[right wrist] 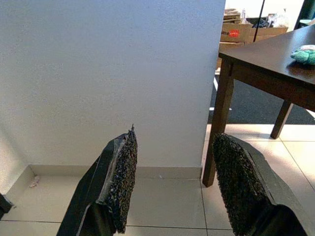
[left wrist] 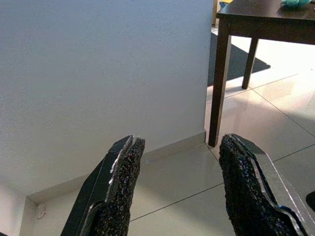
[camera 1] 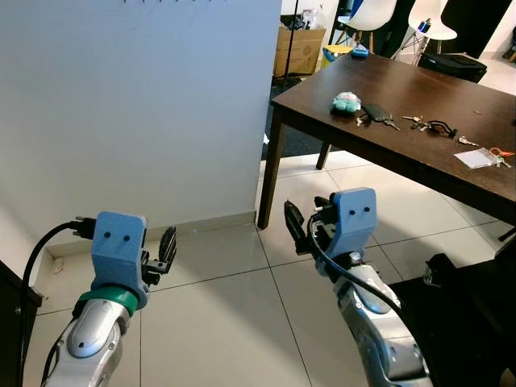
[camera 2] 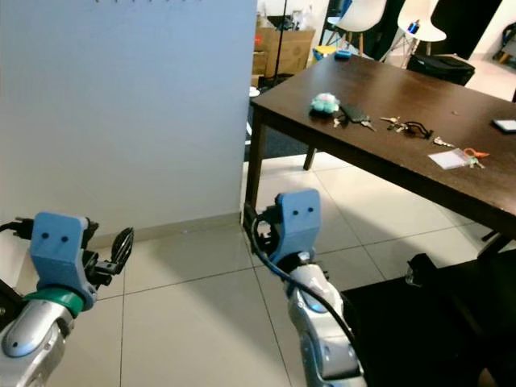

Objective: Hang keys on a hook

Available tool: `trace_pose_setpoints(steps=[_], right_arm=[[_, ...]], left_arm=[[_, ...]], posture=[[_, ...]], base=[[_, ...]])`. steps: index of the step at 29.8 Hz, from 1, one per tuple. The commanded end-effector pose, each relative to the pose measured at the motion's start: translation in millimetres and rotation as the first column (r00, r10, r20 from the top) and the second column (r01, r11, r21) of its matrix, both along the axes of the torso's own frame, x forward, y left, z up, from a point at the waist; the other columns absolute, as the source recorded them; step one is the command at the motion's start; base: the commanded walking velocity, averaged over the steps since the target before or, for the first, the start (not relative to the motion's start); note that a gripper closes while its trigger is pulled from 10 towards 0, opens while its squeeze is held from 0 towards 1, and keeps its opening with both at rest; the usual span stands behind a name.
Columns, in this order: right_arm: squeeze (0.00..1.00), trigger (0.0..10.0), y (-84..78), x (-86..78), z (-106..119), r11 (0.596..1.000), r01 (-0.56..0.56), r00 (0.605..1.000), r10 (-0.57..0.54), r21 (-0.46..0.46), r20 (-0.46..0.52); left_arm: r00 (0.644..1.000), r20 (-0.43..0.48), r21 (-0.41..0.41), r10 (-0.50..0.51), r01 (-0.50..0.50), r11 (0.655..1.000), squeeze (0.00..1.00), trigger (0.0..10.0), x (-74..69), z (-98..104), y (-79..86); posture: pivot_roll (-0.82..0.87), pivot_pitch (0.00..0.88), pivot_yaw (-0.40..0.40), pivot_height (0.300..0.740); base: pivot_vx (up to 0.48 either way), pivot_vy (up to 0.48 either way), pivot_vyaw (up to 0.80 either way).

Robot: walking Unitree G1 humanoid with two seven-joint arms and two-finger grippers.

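Note:
Several key bunches lie on the dark wooden table (camera 1: pixel 419 173) at the right. One has a teal plush charm (camera 1: pixel 347 101) and a black fob (camera 1: pixel 376 112). A second bunch with a black loop (camera 1: pixel 435 126) lies further right, and a third with an orange tag (camera 1: pixel 499 152) rests by a clear bag. Both grippers hang low over the tiled floor, well short of the table. My left gripper (camera 1: pixel 161 254) is open and holds nothing; in its wrist view the left gripper (left wrist: pixel 181 142) faces the white wall. My right gripper (right wrist: pixel 174 137) is open too, near the table leg (camera 1: pixel 271 173).
A white wall (camera 1: pixel 137 113) stands straight ahead, with tiny dark marks at its top edge (camera 1: pixel 173 2). Cardboard boxes (camera 1: pixel 300 50) and white chairs (camera 1: pixel 372 14) are behind the table. A black bag (camera 1: pixel 459 314) lies on the floor at lower right.

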State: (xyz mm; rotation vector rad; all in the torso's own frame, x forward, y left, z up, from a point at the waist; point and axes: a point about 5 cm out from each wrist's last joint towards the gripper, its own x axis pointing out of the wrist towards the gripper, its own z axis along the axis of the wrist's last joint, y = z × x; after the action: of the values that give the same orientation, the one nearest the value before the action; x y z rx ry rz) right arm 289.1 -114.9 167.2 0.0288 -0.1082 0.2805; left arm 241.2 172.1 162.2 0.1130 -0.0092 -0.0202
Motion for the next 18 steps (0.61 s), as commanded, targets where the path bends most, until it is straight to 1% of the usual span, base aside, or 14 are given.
trace_pose_setpoints(steps=[1,8,13,18], right_arm=[[0.00,10.0,-0.8,-0.7,0.3,1.000,-0.002,1.000,0.002,0.007,-0.001],[0.00,10.0,-0.5,-1.1,0.1,1.000,-0.010,1.000,0.010,0.010,-0.009],[0.00,10.0,1.3,-0.4,-0.2,1.000,-0.020,1.000,0.020,0.015,-0.012],[0.00,10.0,2.1,0.2,-0.8,1.000,-0.020,1.000,0.020,0.017,-0.020]], left_arm=[[1.000,-0.006,0.007,0.012,-0.012,1.000,0.00,10.0,-0.2,-0.4,1.6],[1.000,0.005,0.010,0.028,-0.028,1.000,0.00,10.0,0.6,0.0,2.6],[1.000,-0.023,0.006,0.022,-0.022,1.000,0.00,10.0,-2.5,-4.6,-1.7],[1.000,-0.019,0.005,0.024,-0.024,1.000,0.00,10.0,-0.4,-3.4,-1.2]], posture=[[-0.05,0.000,0.058,0.740],[-0.05,0.000,0.053,0.740],[-0.05,0.000,0.049,0.740],[-0.05,0.000,0.051,0.740]], base=[[0.000,0.000,0.00],[0.000,0.000,0.00],[0.000,0.000,0.00],[0.000,0.000,0.00]])
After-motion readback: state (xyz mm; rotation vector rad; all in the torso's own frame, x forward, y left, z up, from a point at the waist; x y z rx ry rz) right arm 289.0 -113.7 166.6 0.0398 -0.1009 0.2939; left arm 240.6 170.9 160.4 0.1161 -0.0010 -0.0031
